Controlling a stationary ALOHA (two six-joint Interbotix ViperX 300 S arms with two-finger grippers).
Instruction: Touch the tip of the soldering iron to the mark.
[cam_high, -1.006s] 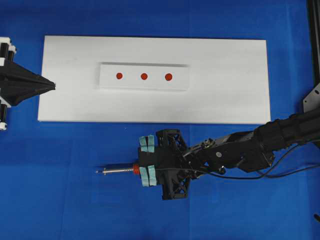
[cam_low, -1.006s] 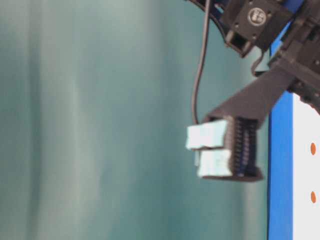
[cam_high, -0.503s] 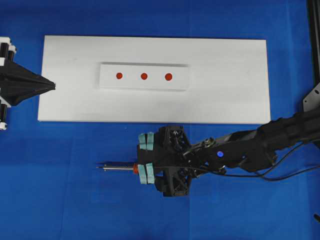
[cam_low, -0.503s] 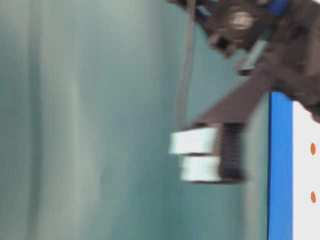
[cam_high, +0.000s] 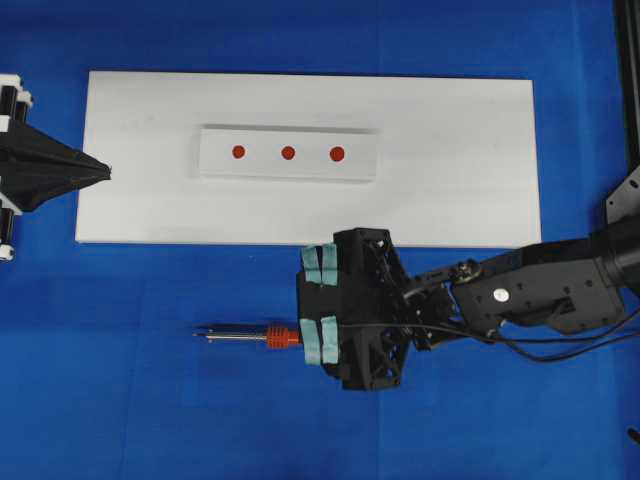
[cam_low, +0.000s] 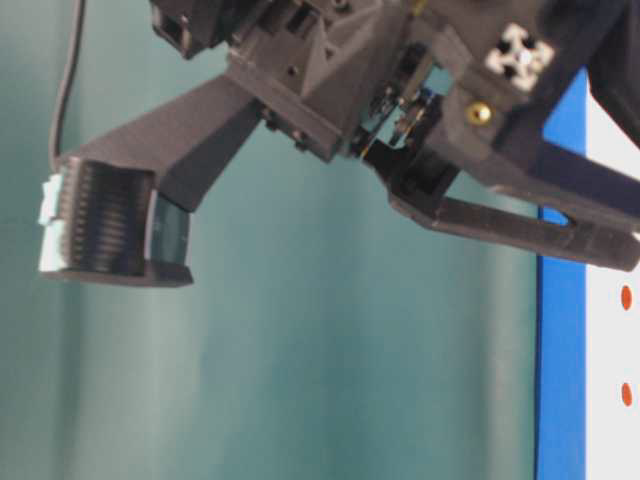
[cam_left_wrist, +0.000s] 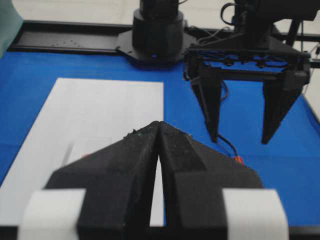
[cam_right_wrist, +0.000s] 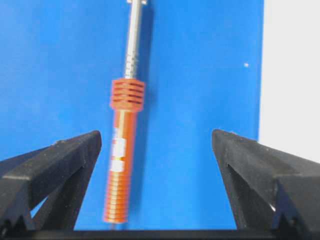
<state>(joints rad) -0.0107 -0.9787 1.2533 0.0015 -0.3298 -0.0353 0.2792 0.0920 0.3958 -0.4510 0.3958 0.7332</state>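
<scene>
Soldering iron (cam_high: 262, 338): flat on the blue table, near side of the white board, long axis left-right, tip of the soldering iron (cam_high: 197, 337) pointing left.
Right gripper (cam_right_wrist: 156, 187): spread wide, empty, above the handle end, iron off-centre toward one finger.
Left gripper (cam_left_wrist: 159, 150): pinched closed, far left, well apart.
Mark (cam_high: 288, 153): middle dot on the strip, far side, untouched.
Nearer arm: right.

A blue cloth (cam_high: 120, 400) covers the table. On it lies a white board (cam_high: 460, 180) — long, flat, its edges square to the view. Two outer red dots (cam_high: 238, 152) (cam_high: 337, 153) sit in a row near its middle. A teal backdrop (cam_low: 300, 380) — plain and blurred — fills the table-level view.
</scene>
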